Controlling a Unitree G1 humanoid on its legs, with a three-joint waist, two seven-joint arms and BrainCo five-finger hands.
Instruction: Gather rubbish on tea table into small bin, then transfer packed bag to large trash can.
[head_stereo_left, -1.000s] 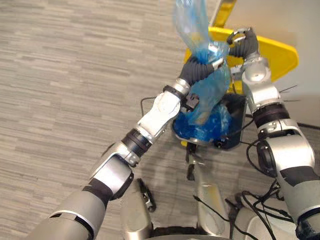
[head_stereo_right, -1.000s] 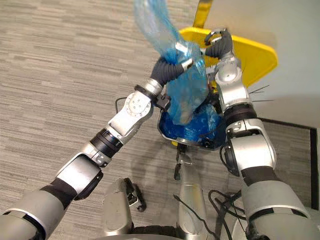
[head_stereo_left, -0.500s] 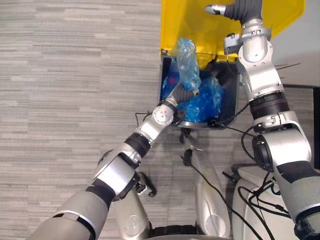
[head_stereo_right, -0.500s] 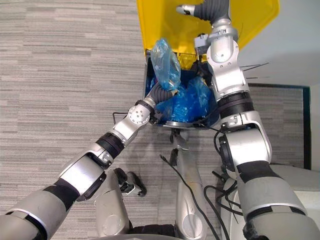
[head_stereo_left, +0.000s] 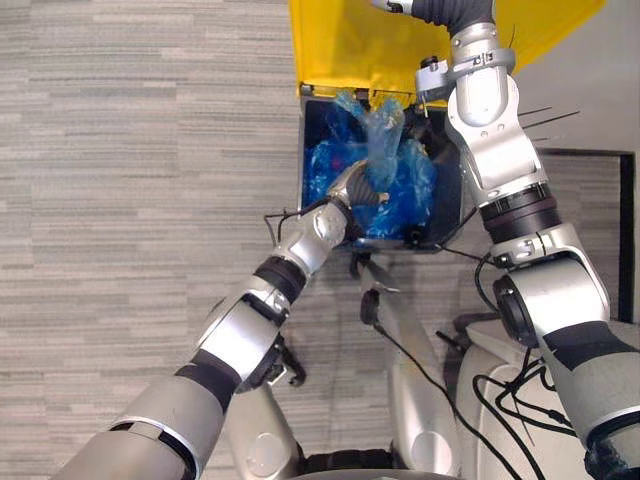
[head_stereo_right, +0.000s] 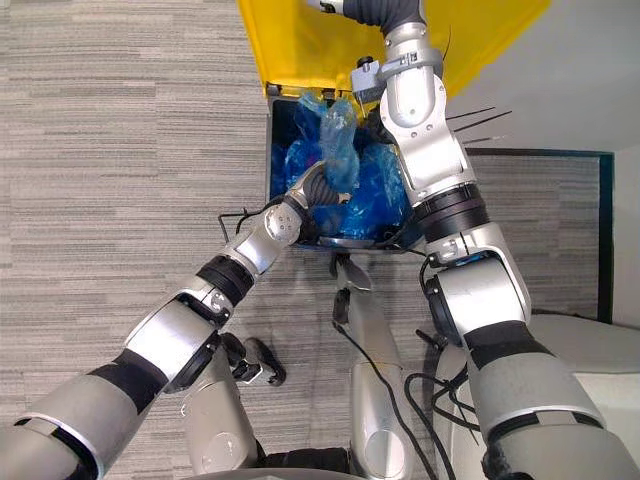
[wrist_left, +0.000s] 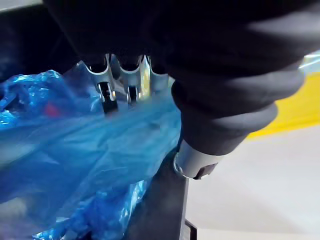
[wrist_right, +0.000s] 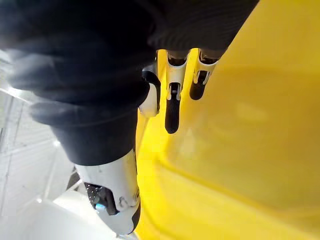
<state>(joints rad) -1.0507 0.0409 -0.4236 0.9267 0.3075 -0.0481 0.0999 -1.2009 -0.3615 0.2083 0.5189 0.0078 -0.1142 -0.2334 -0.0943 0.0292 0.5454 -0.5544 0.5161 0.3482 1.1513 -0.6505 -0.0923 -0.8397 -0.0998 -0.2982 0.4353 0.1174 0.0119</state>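
- The left hand (head_stereo_left: 358, 190) is reaching in over the front rim of the large trash can (head_stereo_left: 309, 130). It is letting go of the packed bag (head_stereo_left: 383, 135), a crumpled bag of translucent blue plastic, at its gathered middle.
- In the left wrist view its fingers (wrist_left: 107, 92) are standing apart over the blue plastic, so the hand is opening round the bag rather than clenching it.
- The packed bag is standing up out of that hand, inside the can's mouth. Its loose top is pointing toward the yellow lid (head_stereo_left: 350, 45), and its lower part is sinking among the folds of the blue liner (head_stereo_left: 325, 165).
- Whether the bag's weight is resting on the liner or hanging from the hand cannot be told.
- The blue liner is bulging across most of the can's opening, with the can's dark walls showing on the left and right sides.
- The right hand (wrist_right: 171, 107) is lying against the yellow lid, which is standing raised behind the can's opening.
- In the right wrist view the right hand's fingers are stretching nearly straight along the lid's yellow surface. They are spread loosely and closing on nothing.
- The right arm is stretching up past the right side of the can to reach the lid.
- The can is standing on a grey striped floor (head_stereo_left: 120, 150).
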